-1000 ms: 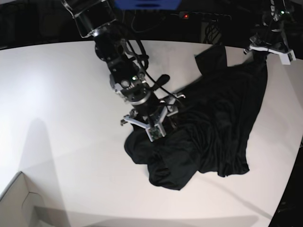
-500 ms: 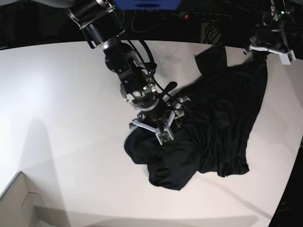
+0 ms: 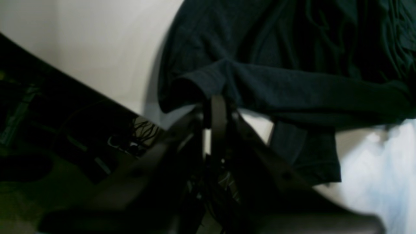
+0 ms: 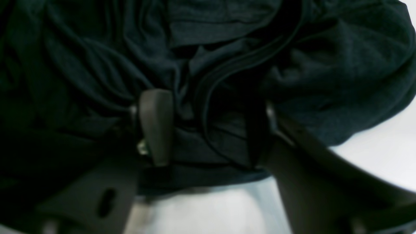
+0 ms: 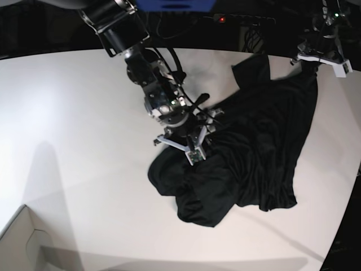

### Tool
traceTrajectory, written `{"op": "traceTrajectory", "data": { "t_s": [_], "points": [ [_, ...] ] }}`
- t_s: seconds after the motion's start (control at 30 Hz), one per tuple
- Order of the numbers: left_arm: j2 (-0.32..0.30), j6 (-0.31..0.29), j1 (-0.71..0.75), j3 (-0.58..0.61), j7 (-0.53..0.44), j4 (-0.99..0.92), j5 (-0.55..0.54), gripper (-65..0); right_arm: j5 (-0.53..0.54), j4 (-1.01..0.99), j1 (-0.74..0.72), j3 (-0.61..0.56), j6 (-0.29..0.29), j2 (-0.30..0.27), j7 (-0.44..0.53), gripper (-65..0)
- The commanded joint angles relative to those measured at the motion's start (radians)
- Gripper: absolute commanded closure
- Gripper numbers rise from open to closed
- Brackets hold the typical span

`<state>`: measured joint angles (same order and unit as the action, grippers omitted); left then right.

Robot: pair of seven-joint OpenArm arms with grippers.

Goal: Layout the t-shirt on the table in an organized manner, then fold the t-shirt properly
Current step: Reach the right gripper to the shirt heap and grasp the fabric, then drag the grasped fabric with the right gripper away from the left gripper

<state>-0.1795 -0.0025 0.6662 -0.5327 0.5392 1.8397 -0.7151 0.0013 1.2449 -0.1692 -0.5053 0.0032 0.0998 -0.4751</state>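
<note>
left gripper (image 3: 217, 107) clenched on t-shirt (image 5: 254, 147) hem, upper right | right gripper (image 4: 208, 130) jaws apart over centre bunch | risk: grabs several layers, shirt bunches instead of spreading on table (image 5: 67, 113)

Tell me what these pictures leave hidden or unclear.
- Right end effector: in the right wrist view its fingers press into bunched t-shirt; whether fabric is pinched yet cannot be told.
- Left end effector: tips buried in fabric in the left wrist view.
- Shirt's sleeves and collar: lost in dark folds, base view.
- Box: cut off by the corner.

white table (image 5: 73, 130) — crumpled black t-shirt (image 5: 254, 147) lying on it.
</note>
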Motion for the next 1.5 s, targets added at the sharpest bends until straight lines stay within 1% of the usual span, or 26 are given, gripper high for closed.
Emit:
{"op": "traceTrajectory", "data": {
  "t_s": [0.0,0.13,0.17,0.2,0.3,0.33,0.4,0.5,0.67,0.73,1.0,1.13,1.3,1.47],
  "points": [
    [-0.007,-0.003,0.005,-0.005,-0.018,0.015,-0.007,-0.5,0.004,0.019,-0.022,0.0,0.002,0.013,0.022,-23.1],
    [-0.007,-0.003,0.007,-0.005,-0.018,0.015,-0.007,-0.5,0.004,0.032,-0.023,0.001,0.002,0.013,0.022,-5.8],
    [-0.007,-0.003,0.01,-0.005,-0.018,0.015,-0.007,-0.5,0.004,0.046,-0.023,0.003,0.002,0.013,0.022,-2.2],
    [-0.007,-0.003,0.011,-0.005,-0.018,0.015,-0.007,-0.5,0.004,0.062,-0.023,0.004,0.002,0.011,0.022,0.0],
    [-0.007,-0.003,0.016,-0.01,-0.018,0.013,-0.007,-0.5,0.004,0.134,-0.02,0.006,0.002,0.004,0.022,0.0],
    [-0.007,-0.003,0.027,-0.011,-0.018,0.013,-0.007,-0.5,0.004,0.17,-0.016,0.014,0.002,-0.012,0.022,0.0],
    [-0.012,-0.003,0.039,-0.013,-0.018,0.013,-0.007,-0.5,0.004,0.24,-0.002,0.038,0.002,-0.039,0.02,0.0],
    [-0.016,-0.003,0.05,-0.013,-0.018,0.013,-0.005,-0.5,0.004,0.296,0.001,0.104,0.002,-0.044,0.014,0.0],
    [-0.016,-0.003,0.065,-0.013,-0.018,0.013,-0.005,-0.5,0.004,0.298,-0.005,0.193,0.002,-0.078,0.02,0.0],
    [-0.018,-0.003,0.065,-0.014,-0.018,0.013,-0.005,-0.5,0.004,0.298,-0.02,0.239,0.002,-0.078,0.02,0.0],
    [-0.018,-0.003,0.074,-0.014,-0.018,0.013,-0.005,-0.5,0.004,0.287,-0.111,0.481,0.002,-0.078,0.013,0.0],
    [-0.018,-0.003,0.073,-0.014,-0.018,0.013,-0.005,-0.5,0.004,0.206,-0.14,0.566,0.002,-0.081,0.013,0.0],
    [-0.016,-0.003,0.071,-0.014,-0.018,0.013,-0.005,-0.5,0.004,0.108,-0.163,0.586,0.002,-0.119,0.019,0.0],
    [-0.018,-0.003,0.071,-0.014,-0.018,0.013,-0.005,-0.5,0.004,0.101,-0.218,0.587,0.002,-0.151,0.013,0.0]
  ]
}}
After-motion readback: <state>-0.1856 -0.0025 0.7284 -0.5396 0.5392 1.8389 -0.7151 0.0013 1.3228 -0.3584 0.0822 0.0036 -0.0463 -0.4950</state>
